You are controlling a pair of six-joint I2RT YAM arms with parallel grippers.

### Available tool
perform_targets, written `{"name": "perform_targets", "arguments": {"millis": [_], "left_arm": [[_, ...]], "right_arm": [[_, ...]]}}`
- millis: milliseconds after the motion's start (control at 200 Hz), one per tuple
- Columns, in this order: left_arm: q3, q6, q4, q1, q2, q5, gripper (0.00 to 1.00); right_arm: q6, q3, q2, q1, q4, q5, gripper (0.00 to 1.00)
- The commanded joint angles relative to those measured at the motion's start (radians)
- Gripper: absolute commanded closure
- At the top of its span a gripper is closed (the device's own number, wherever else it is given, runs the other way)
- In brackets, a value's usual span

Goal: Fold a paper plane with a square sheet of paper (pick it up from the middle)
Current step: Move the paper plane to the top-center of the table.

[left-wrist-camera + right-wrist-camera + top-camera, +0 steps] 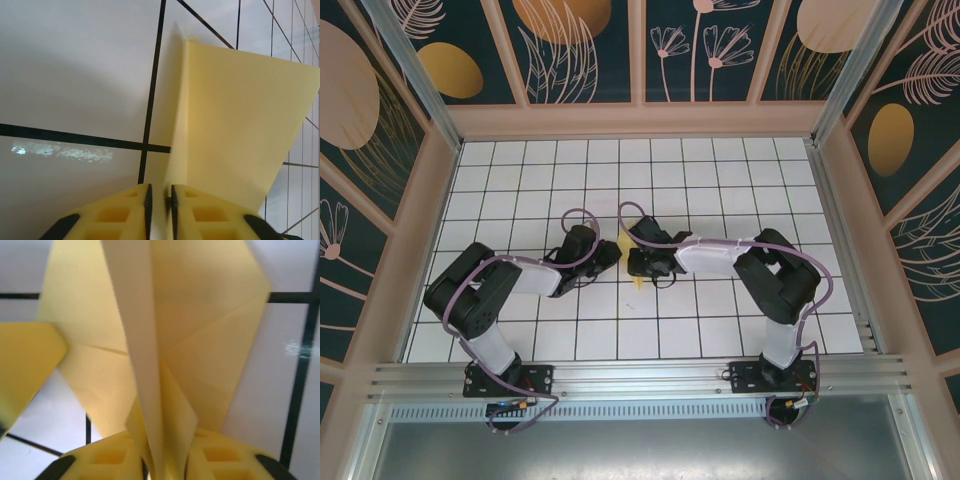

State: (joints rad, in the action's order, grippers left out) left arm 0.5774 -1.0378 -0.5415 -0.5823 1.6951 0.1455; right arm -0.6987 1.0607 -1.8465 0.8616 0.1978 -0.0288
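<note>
The square sheet of paper (638,281) is yellow and folded into creased, pointed flaps, and it rests on the white tiles between the two arms at the table's middle. In the right wrist view its upright folds (200,315) run down between the jaws of my right gripper (162,440), which is closing on them. My left gripper (160,192) stands with its jaws a narrow gap apart, and the paper's upright edge (240,115) leads into that gap. From above, the left gripper (617,250) and the right gripper (636,262) nearly touch.
The table (720,180) is white tiles with black grid lines. Wooden frame walls (640,120) close it in at the back and sides, and a metal rail (640,375) runs along the near edge. A blurred yellow finger (25,370) sits left of the paper.
</note>
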Motion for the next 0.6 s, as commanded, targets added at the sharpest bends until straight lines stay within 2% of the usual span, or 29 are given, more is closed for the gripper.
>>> {"name": "perform_targets", "arguments": {"millis": [0, 120, 265, 405, 595], "left_arm": [[0.004, 0.03, 0.048, 0.005, -0.061, -0.044, 0.7], [0.011, 0.058, 0.124, 0.008, -0.103, -0.103, 0.59], [0.012, 0.084, 0.195, 0.016, -0.139, -0.177, 0.45], [0.014, 0.102, 0.253, 0.018, -0.166, -0.245, 0.31], [0.023, 0.126, 0.311, 0.02, -0.193, -0.314, 0.17]], "right_arm": [[-0.028, 0.037, -0.008, 0.008, 0.062, 0.097, 0.81], [-0.026, 0.05, -0.002, 0.009, 0.101, 0.155, 0.89], [-0.018, 0.075, -0.018, 0.01, 0.147, 0.209, 0.9], [-0.015, 0.109, -0.052, 0.01, 0.164, 0.239, 0.86], [-0.013, 0.156, -0.098, 0.01, 0.159, 0.248, 0.79]]}}
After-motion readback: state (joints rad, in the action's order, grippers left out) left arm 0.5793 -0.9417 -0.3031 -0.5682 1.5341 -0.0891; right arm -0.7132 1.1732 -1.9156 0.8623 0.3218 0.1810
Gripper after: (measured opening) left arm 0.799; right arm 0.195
